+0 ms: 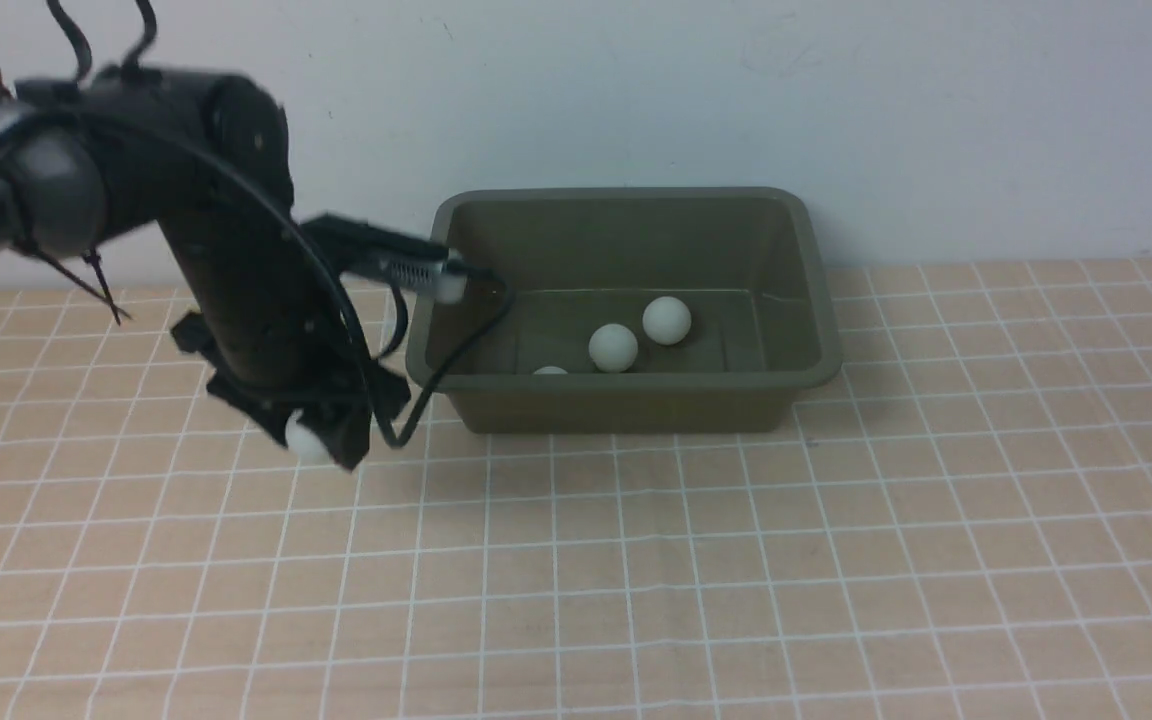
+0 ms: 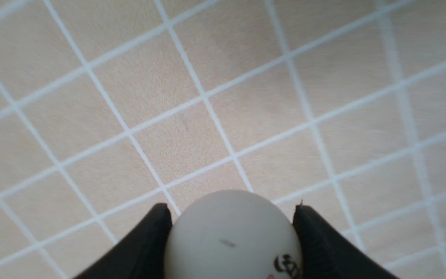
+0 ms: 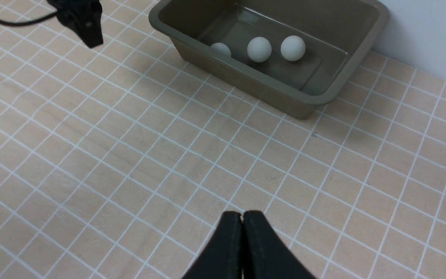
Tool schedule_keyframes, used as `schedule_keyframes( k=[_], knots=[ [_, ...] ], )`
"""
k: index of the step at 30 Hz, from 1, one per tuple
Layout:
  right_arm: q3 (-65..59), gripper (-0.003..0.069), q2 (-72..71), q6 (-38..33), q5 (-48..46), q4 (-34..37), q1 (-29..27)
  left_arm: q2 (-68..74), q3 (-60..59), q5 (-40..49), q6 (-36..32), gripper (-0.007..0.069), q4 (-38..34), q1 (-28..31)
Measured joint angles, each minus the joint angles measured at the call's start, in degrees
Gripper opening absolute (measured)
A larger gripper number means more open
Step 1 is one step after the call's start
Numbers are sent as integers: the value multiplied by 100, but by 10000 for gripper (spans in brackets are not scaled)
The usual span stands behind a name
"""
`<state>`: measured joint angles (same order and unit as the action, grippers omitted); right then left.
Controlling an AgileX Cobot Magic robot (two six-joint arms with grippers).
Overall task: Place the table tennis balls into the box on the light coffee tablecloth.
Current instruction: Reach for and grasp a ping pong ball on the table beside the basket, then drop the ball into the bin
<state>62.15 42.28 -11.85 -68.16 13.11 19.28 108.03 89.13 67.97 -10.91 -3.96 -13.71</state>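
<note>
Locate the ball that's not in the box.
In the front view, that ball is on the left side, between the left arm's jaws, on the near-left side of the box.

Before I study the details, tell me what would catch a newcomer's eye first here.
The dark olive-green bin stands out first, at the back of the tan gridded tablecloth, with three white table tennis balls inside. Next comes the black left arm reaching down beside it, its hand closed around a fourth ball.
</note>
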Motion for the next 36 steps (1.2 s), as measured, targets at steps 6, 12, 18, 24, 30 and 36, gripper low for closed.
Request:
schedule_keyframes(
  k=[6,12,18,24,30,36],
  knots=[
    [0,-16,0,0,0,0,0,-8,1296,-37,-671,316,-933,-15],
    [0,-16,0,0,-4,0,0,686,1609,-1052,-1038,316,-2109,-68],
    [0,-16,0,0,-4,0,0,1560,1609,-1516,-1128,316,-2218,-225],
    [0,-16,0,0,-41,13,0,1885,1609,-1910,-1130,346,-2284,-264],
    [0,-16,0,0,-111,114,0,1897,1609,-2079,-1135,456,-2306,-264],
    [0,-16,0,0,-156,164,0,1852,1925,-1618,-1135,461,-2276,-264]
  ],
)
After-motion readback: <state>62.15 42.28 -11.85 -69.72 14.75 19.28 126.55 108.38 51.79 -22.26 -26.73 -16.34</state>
